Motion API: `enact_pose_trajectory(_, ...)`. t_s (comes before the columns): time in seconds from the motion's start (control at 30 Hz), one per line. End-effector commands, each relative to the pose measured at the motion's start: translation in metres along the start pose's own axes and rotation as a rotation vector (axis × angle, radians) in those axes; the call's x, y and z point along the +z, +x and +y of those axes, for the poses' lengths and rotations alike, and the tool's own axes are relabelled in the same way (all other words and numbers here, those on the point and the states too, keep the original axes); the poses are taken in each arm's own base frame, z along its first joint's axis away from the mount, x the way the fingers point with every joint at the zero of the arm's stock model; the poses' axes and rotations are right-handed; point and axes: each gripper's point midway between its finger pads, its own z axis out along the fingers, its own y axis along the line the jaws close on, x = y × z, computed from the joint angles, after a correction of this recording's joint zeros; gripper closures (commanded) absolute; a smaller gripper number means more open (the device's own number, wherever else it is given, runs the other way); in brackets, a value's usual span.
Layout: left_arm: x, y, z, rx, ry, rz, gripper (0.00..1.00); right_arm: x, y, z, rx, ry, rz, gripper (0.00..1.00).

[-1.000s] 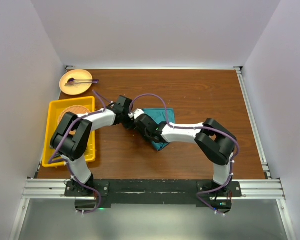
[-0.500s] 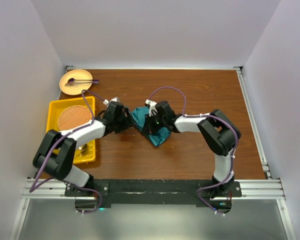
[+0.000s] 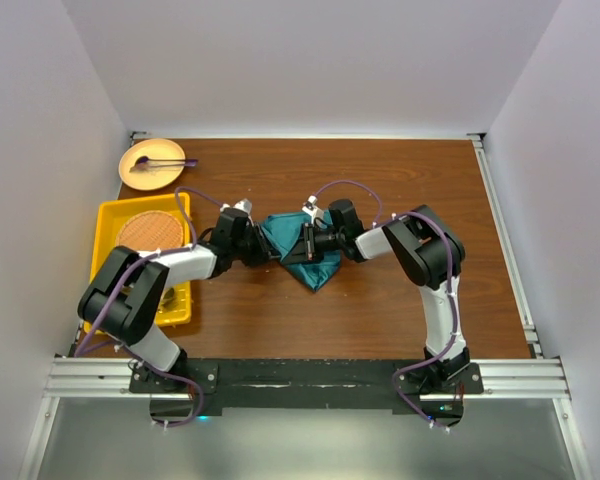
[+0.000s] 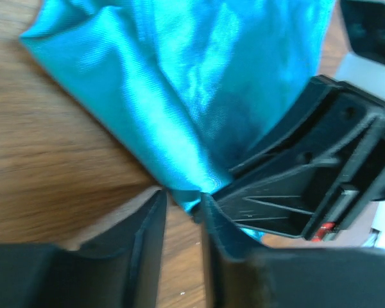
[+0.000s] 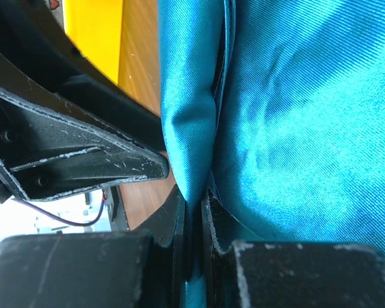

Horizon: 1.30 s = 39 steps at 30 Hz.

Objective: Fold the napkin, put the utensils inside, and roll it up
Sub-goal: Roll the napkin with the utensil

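The teal napkin point(image 3: 315, 265) lies bunched at the middle of the wooden table, between my two grippers. My left gripper point(image 3: 265, 247) reaches it from the left. In the left wrist view the napkin point(image 4: 179, 77) comes to a fold just beyond the slightly open tips of this gripper point(image 4: 181, 199). My right gripper point(image 3: 305, 243) comes from the right. In the right wrist view it point(image 5: 196, 192) is shut tight on a raised fold of the napkin point(image 5: 295, 128). The two grippers face each other, almost touching. No gold utensils are in view.
A yellow tray point(image 3: 105, 215) holding a round woven mat point(image 3: 148, 230) sits at the left, partly under my left arm. A tan plate point(image 3: 140, 172) with a purple-ended stick point(image 3: 165, 161) is at the back left. Walls enclose the table.
Both grippers have shifted along the napkin and now face each other across it. The right arm has turned its gripper. The napkin has been bunched up and lifted into folds.
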Motion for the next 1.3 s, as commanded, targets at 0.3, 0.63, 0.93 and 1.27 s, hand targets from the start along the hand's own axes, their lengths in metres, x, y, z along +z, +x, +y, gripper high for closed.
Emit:
enact_pose_trajectory(0.3,0.017,-0.029,-0.013,-0.065,0.122,-0.090,0.94,0.003,0.043,-0.045,0.193,0.175,0.109,1.00)
enact_pose_trajectory(0.63,0.054,0.003,0.061,-0.129,-0.062,-0.014,0.96,-0.025,0.021,-0.018,0.022,0.295,0.138,0.74)
enact_pose_trajectory(0.93,0.063,0.023,0.088,-0.141,-0.118,0.022,0.97,-0.081,0.002,-0.002,-0.322,0.535,0.184,0.42)
enact_pose_trajectory(1.27,0.065,0.027,0.090,-0.174,-0.147,0.066,0.98,-0.051,-0.005,0.020,-0.795,0.741,0.099,0.27)
